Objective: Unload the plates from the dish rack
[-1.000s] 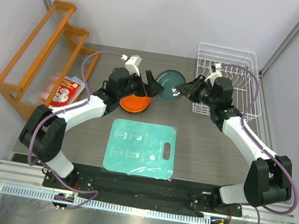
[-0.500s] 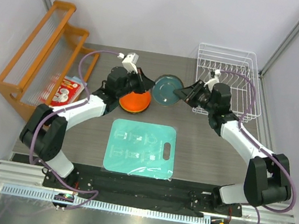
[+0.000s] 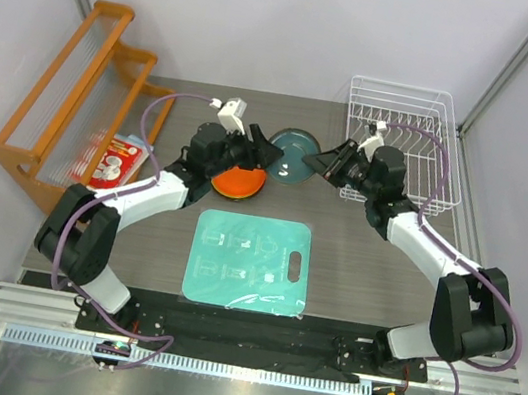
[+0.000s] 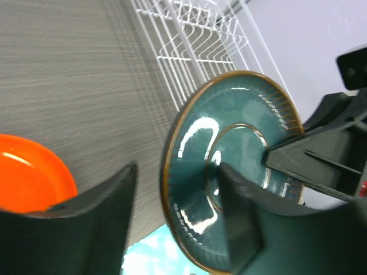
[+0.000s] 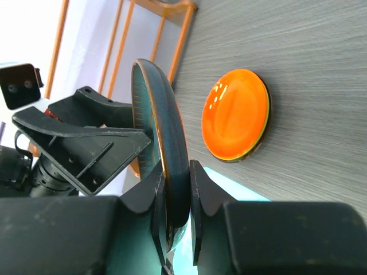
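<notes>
Blue-teal plate stands on edge mid-frame, glazed face toward the lens, brown rim. Left gripper: dark fingers spread apart. One is clear of the plate's left rim, with tabletop showing in the gap. The other overlaps the plate's face. Right gripper, black, meets the plate at its right rim. Orange plate lies flat at lower left, partly behind a finger. White wire dish rack beyond. Sliver of teal mat at bottom edge.

A grey table with wood grain stands between plain pale walls. At its far left side stands an orange wooden rack with thin rods. The light is even.
</notes>
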Controlling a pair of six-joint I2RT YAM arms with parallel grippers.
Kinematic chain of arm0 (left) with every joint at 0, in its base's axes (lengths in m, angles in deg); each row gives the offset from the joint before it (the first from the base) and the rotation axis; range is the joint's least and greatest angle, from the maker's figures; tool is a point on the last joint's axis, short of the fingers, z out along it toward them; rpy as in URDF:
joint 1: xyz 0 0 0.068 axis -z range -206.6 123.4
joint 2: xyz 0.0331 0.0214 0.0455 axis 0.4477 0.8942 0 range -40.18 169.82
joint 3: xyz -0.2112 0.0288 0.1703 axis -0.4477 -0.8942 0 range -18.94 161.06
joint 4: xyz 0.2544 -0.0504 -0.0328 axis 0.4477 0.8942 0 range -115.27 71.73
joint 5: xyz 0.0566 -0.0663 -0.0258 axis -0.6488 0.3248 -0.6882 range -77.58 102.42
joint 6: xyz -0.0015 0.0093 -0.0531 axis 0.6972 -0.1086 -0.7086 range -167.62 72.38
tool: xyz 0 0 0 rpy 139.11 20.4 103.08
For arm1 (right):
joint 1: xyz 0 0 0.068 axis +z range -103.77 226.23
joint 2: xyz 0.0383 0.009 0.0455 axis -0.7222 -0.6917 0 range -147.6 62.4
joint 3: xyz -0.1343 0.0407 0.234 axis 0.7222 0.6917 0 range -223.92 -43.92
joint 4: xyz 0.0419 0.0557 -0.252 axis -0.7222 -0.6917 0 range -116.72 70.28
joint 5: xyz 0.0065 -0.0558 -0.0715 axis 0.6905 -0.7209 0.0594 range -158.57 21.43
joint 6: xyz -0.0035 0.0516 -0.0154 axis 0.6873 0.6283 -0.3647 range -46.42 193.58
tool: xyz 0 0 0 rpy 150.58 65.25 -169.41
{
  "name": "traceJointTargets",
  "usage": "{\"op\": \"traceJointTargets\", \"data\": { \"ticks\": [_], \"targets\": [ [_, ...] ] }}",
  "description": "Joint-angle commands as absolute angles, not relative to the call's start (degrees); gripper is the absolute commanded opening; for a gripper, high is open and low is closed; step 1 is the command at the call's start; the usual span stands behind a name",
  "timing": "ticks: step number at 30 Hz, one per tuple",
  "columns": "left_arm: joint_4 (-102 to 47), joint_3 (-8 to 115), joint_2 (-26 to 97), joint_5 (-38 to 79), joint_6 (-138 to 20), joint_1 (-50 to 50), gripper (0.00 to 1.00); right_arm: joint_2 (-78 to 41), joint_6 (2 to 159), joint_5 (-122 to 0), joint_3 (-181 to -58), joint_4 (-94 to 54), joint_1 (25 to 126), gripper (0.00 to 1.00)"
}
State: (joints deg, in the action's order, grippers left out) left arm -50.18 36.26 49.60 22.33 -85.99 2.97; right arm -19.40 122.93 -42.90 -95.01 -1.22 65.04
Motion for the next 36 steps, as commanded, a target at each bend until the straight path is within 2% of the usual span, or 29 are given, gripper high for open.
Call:
{"op": "traceJointTargets", "data": {
  "ticks": [1, 3, 4, 10, 11, 12, 14, 15, 17, 18, 19, 21, 24, 28, 31, 33, 34, 36],
  "targets": [
    [-53.04, 35.73, 49.47, 23.75, -86.20, 3.20, 0.45, -19.16, 129.55, -38.35, -95.87, 14.54, 65.57, 0.01],
    [-54.35, 35.29, 49.64, 24.19, -87.17, 3.20, 0.26, -20.47, 131.75, -37.64, -95.08, 19.02, 65.57, 0.01],
    [-54.71, 35.20, 49.56, 24.11, -87.43, 3.11, 0.22, -21.09, 132.99, -36.85, -94.03, 20.86, 65.57, 0.01],
    [-56.03, 34.33, 49.03, 24.28, -87.70, 3.11, 0.17, -28.55, 143.27, -33.60, -92.61, 35.73, 65.57, 0.01],
    [-56.03, 34.33, 48.94, 24.46, -87.61, 3.11, 0.19, -29.44, 144.06, -32.20, -92.79, 37.91, 65.57, 0.01],
    [-56.29, 34.24, 48.85, 24.46, -87.61, 3.11, 0.28, -30.41, 146.07, -31.84, -92.87, 39.67, 65.66, 0.01],
    [-56.73, 33.97, 48.68, 25.07, -87.52, 3.11, 0.31, -32.60, 147.84, -30.96, -92.61, 43.97, 65.57, 0.01],
    [-56.73, 33.97, 48.59, 25.16, -87.35, 3.11, 0.42, -33.31, 149.77, -30.61, -92.87, 45.30, 65.57, 0.01],
    [-56.65, 34.06, 48.59, 25.51, -87.35, 3.02, 0.55, -35.32, 151.27, -29.64, -93.66, 48.28, 65.48, 0.01],
    [-56.82, 33.97, 48.50, 25.51, -87.43, 3.02, 0.54, -35.60, 152.32, -29.46, -93.84, 49.00, 65.48, 0.01],
    [-57.08, 33.80, 48.50, 25.77, -87.43, 3.02, 0.40, -36.04, 152.86, -29.38, -94.02, 49.62, 65.48, 0.01],
    [-56.91, 34.06, 48.76, 25.87, -87.43, 3.02, 0.21, -37.09, 153.65, -28.94, -94.19, 51.11, 65.57, 0.01],
    [-55.33, 34.59, 48.77, 24.99, -87.00, 2.94, 0.13, -37.18, 153.57, -28.76, -94.11, 51.47, 65.48, 0.01],
    [-53.22, 35.03, 48.50, 23.67, -86.12, 2.76, 0.00, -35.60, 148.31, -29.20, -94.28, 44.46, 65.39, 0.01],
    [-51.55, 35.64, 48.68, 22.18, -85.33, 2.76, 0.00, -33.16, 143.39, -30.25, -95.16, 34.30, 65.48, 0.02],
    [-48.31, 36.52, 48.68, 20.34, -84.18, 2.76, 0.00, -30.96, 133.92, -32.26, -97.25, 24.89, 65.57, 0.15],
    [-47.78, 36.61, 48.42, 19.54, -83.75, 2.76, 0.00, -28.33, 130.14, -33.67, -98.14, 14.14, 65.66, 0.24],
    [-46.63, 36.43, 47.98, 17.79, -83.04, 2.76, 0.00, -25.42, 120.89, -40.08, -100.25, 5.10, 65.74, 0.31]
  ]
}}
